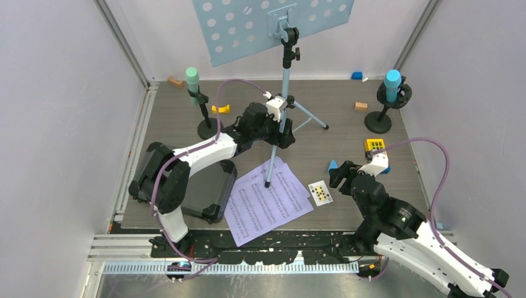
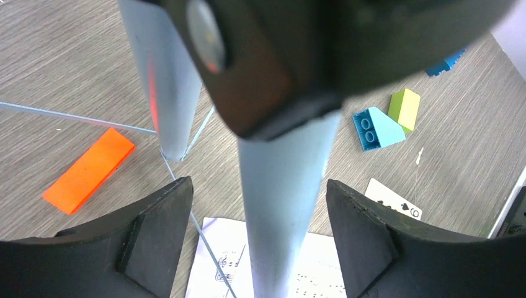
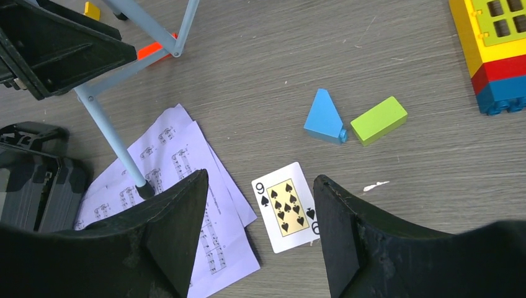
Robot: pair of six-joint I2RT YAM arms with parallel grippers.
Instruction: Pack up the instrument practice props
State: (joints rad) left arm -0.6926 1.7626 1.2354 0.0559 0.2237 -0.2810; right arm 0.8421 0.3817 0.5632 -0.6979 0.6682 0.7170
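The left tool (image 2: 257,202) is spread either side of a pale blue tube of the music rack (image 1: 273,25), gripping nothing, so the tall rack stands unheld on the desk (image 1: 347,133), one leg tip planted on the lilac sheet-music pages (image 1: 273,208). An off-centre closing could topple it or drag and crease the pages. The right tool (image 3: 260,186), spread and empty, hovers above a playing card (image 3: 287,206).

One music rack (image 1: 248,37); two toy microphones, the green microphone (image 1: 192,77) and the blue microphone (image 1: 392,81), on two black mic poles (image 1: 206,127). Lilac sheet-music pages (image 1: 267,202): at least two, overlapping. One playing card (image 1: 320,193), one black case (image 1: 208,189), at least seven toy blocks (image 1: 361,105).
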